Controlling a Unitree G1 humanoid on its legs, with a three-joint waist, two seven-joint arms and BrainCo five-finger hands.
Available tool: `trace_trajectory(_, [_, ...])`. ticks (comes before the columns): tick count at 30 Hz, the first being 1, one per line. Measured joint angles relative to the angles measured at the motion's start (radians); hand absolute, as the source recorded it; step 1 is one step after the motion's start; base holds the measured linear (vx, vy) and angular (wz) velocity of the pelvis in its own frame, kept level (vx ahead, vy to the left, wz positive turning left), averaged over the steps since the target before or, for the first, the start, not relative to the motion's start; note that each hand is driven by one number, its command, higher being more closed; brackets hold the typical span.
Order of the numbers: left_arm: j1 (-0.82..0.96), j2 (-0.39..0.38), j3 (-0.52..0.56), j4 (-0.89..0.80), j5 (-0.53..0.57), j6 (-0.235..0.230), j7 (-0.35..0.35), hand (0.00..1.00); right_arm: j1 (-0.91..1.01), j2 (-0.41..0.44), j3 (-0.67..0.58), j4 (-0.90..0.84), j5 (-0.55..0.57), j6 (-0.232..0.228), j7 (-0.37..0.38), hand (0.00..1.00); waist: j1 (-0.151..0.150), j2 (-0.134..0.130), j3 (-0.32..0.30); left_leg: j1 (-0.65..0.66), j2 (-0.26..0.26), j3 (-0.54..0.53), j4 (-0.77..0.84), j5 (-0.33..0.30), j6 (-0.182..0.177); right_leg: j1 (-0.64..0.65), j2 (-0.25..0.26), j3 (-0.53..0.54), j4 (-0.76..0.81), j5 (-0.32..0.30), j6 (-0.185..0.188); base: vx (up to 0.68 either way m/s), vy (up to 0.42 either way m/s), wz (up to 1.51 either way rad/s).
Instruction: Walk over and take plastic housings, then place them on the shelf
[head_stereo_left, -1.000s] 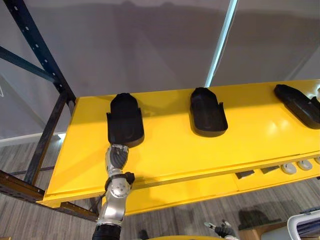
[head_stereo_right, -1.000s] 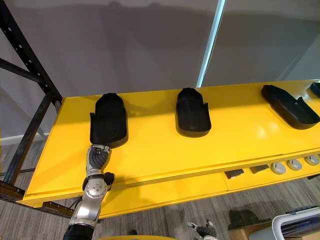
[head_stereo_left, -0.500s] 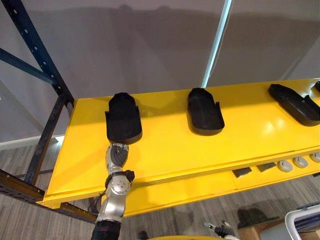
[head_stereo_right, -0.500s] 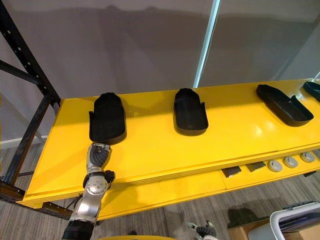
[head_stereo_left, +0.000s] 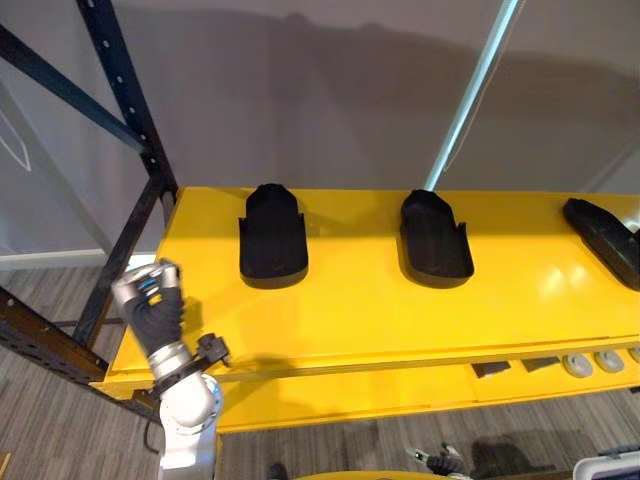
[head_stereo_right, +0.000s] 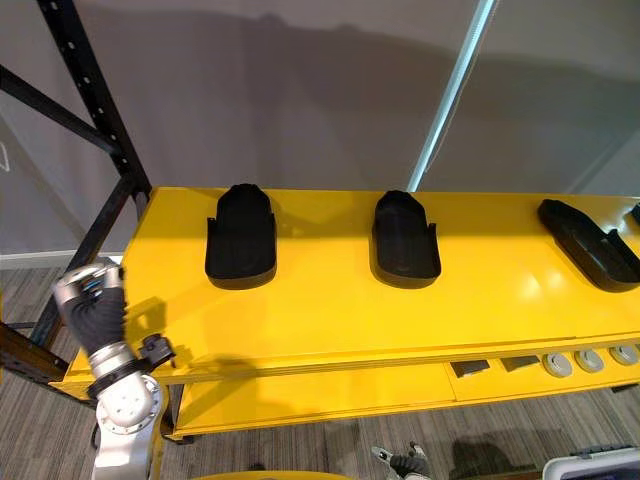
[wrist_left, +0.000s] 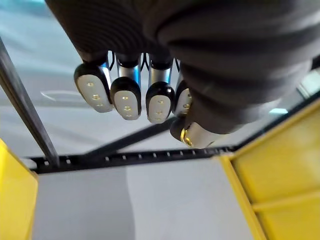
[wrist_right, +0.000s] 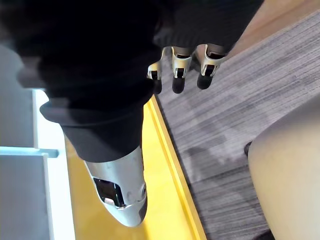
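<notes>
Warehouse or workshop, yellow steel shelf (head_stereo_left: 350, 310), dark perforated rack uprights (head_stereo_left: 122, 85)

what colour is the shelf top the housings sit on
Bright yellow. The shelf shows best in the right eye view.

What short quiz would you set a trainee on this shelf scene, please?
1. True or false: the left hand holds a housing.
2. The leftmost housing lies on: A the yellow shelf, B the floor, C a cart.
3. Fill in: the left hand is near the shelf's ___ end.
Key: 1 false; 2 A; 3 left.
</notes>
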Motion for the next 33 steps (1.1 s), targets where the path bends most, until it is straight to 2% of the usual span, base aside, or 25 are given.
trace_trajectory(3, [0.043,-0.023,0.051,0.046,-0.079,-0.005,0.017,1.00,0.002,-0.014,0.050,0.000,0.001,-0.001,-0.012,0.00,0.002,0.000,0.000,-0.006,0.001,-0.011,0.007,0.000,-0.001,0.004,0.001,-0.006,-0.008,0.000,0.000,0.04,-0.023,0.14])
trace_trajectory(6, [0.049,-0.047,0.086,0.214,-0.137,0.003,0.011,1.00,0.000,-0.019,0.053,0.000,0.001,0.003,-0.020,0.00,0.002,0.002,0.002,-0.032,0.007,-0.025,0.064,-0.021,-0.004,0.017,-0.001,-0.011,-0.011,-0.007,-0.008,0.02,-0.020,0.17])
trace_trajectory(8, [0.050,-0.053,0.112,0.389,-0.161,0.045,-0.037,1.00,-0.002,-0.018,0.053,0.000,0.001,0.007,-0.020,0.00,0.004,-0.001,0.002,-0.051,0.006,-0.027,0.115,-0.044,-0.007,0.023,-0.009,-0.020,-0.011,-0.031,-0.024,0.00,-0.018,0.00])
trace_trajectory(10, [0.047,-0.053,0.137,0.503,-0.174,0.072,-0.074,1.00,-0.003,-0.012,0.053,-0.007,0.001,0.014,-0.020,0.00,0.002,-0.006,0.004,-0.061,0.000,-0.026,0.136,-0.048,-0.007,0.022,-0.020,-0.037,-0.009,-0.057,-0.024,0.00,-0.063,-0.01])
trace_trajectory(11, [0.044,-0.052,0.151,0.542,-0.172,0.052,-0.093,0.00,0.003,-0.005,0.051,-0.028,0.001,0.022,-0.020,0.00,0.004,-0.014,0.003,-0.055,-0.013,-0.025,0.140,-0.047,-0.008,0.021,-0.033,-0.039,-0.007,-0.091,-0.026,0.01,-0.063,0.02])
trace_trajectory(12, [0.037,-0.049,0.157,0.573,-0.172,0.060,-0.103,0.00,0.006,-0.004,0.051,-0.036,0.001,0.025,-0.020,0.00,0.004,-0.012,0.002,-0.052,-0.012,-0.026,0.140,-0.046,-0.009,0.023,-0.034,-0.041,-0.005,-0.093,-0.026,-0.04,-0.061,0.05])
trace_trajectory(14, [0.006,-0.045,0.192,0.799,-0.172,0.118,-0.156,0.00,0.006,-0.016,0.048,-0.050,0.001,0.029,-0.020,0.00,-0.003,0.004,0.004,-0.031,-0.016,-0.026,0.128,-0.039,-0.013,0.022,-0.037,-0.052,0.015,-0.113,-0.020,-0.07,-0.034,0.02])
trace_trajectory(16, [0.005,-0.039,0.197,0.930,-0.171,0.151,-0.183,0.00,0.014,-0.016,0.045,-0.063,0.001,0.030,-0.020,0.00,-0.004,0.008,0.002,-0.014,-0.018,-0.020,0.101,-0.027,-0.016,0.021,-0.037,-0.050,0.017,-0.120,-0.015,-0.01,-0.009,-0.02])
trace_trajectory(19, [0.001,-0.035,0.221,1.112,-0.166,0.170,-0.211,0.00,0.014,0.005,0.008,-0.060,0.002,0.044,-0.019,0.00,-0.001,0.002,0.002,-0.009,-0.022,-0.018,0.078,-0.015,-0.017,0.019,-0.037,-0.053,0.009,-0.127,-0.008,0.02,-0.007,0.01])
trace_trajectory(23, [-0.025,-0.018,0.252,1.194,-0.128,0.181,-0.231,0.00,0.014,0.012,-0.017,-0.057,0.001,0.046,-0.017,0.00,0.003,-0.013,0.004,0.001,-0.033,-0.010,0.063,-0.013,-0.020,0.024,-0.045,-0.046,0.005,-0.125,-0.009,0.08,0.012,-0.05])
trace_trajectory(26, [-0.068,-0.015,0.256,1.244,-0.101,0.181,-0.247,0.00,0.011,0.016,-0.050,-0.052,0.000,0.046,-0.017,0.00,0.018,-0.004,0.008,0.038,-0.049,0.012,0.023,-0.010,-0.013,0.038,-0.053,-0.018,-0.011,-0.118,0.000,0.11,0.053,-0.25])
trace_trajectory(33, [-0.152,-0.015,0.250,1.329,-0.056,0.179,-0.285,0.00,-0.023,0.023,-0.109,-0.027,0.000,0.046,-0.018,0.00,0.016,0.002,0.029,0.071,-0.054,0.038,0.001,-0.018,-0.005,0.054,-0.050,0.001,-0.013,-0.104,0.006,0.08,0.010,-0.11])
